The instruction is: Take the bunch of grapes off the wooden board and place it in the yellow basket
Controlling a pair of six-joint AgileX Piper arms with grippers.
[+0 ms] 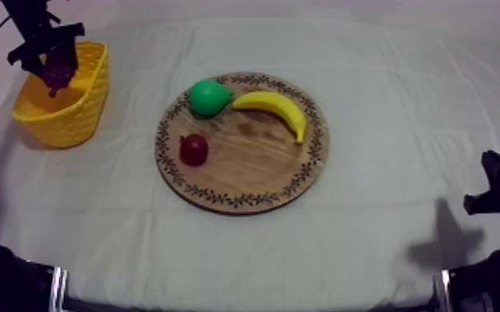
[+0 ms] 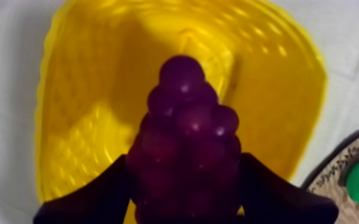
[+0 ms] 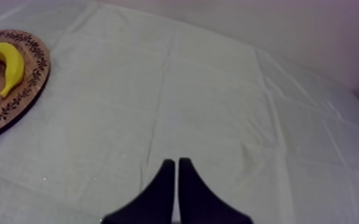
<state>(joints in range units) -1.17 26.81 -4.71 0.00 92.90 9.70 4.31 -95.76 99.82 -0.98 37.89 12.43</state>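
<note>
Over yellow basket point(image 1: 72, 123) | left claw point(image 1: 51, 62) pinches bunch of grapes point(image 2: 185, 125), upright, narrow end down | right claw point(image 3: 176, 170) pressed together

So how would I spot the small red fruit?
Find the round wooden board mid-table. The small red fruit lies on it, on the side toward the yellow basket, apart from the pear and banana. It alone is red and round.
</note>
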